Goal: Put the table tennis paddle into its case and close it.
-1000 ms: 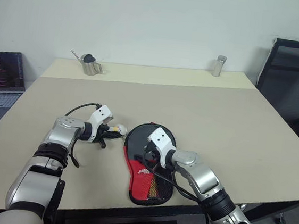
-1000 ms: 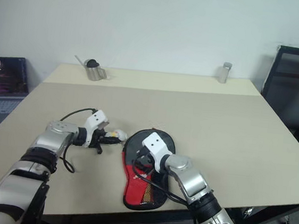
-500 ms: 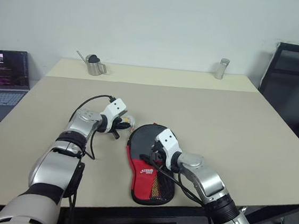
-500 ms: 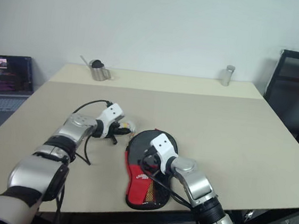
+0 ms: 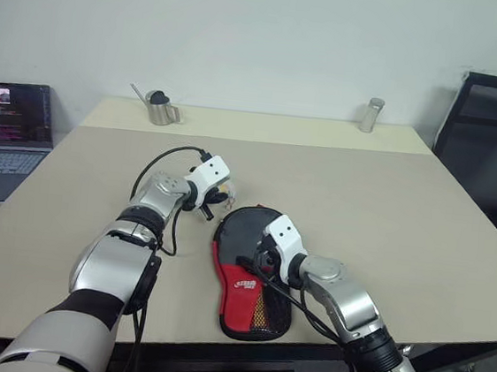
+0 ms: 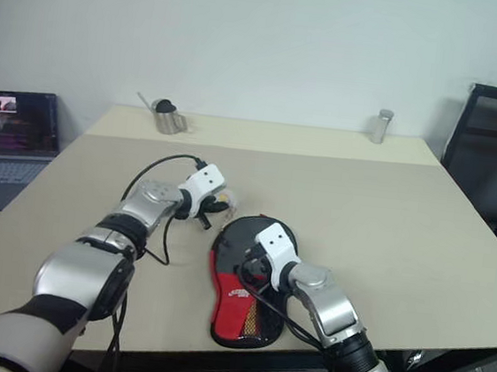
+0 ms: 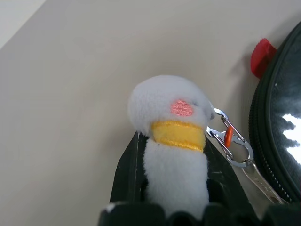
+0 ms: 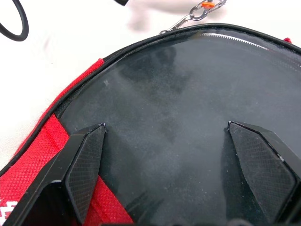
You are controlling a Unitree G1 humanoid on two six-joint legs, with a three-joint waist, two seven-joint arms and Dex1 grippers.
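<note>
The beige table (image 5: 379,209) carries the case (image 5: 247,279), a metal pitcher (image 5: 159,110) and a tin (image 5: 371,115).

The left gripper (image 5: 219,191) reaches far and rightward, fingers clamped shut; the right gripper (image 5: 259,256), nearer, points left, fingers spread wide.

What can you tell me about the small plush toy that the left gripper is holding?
The plush toy is a small soft figure of white fuzzy fabric with a rounded head, a pink embroidered patch on it and a yellow band around the neck. Its body sits clamped between the black fingers of the left gripper, head sticking out past the tips. A silver clip with an orange piece links it to the zipper edge of the case, which lies flat on the table beside it.
</note>
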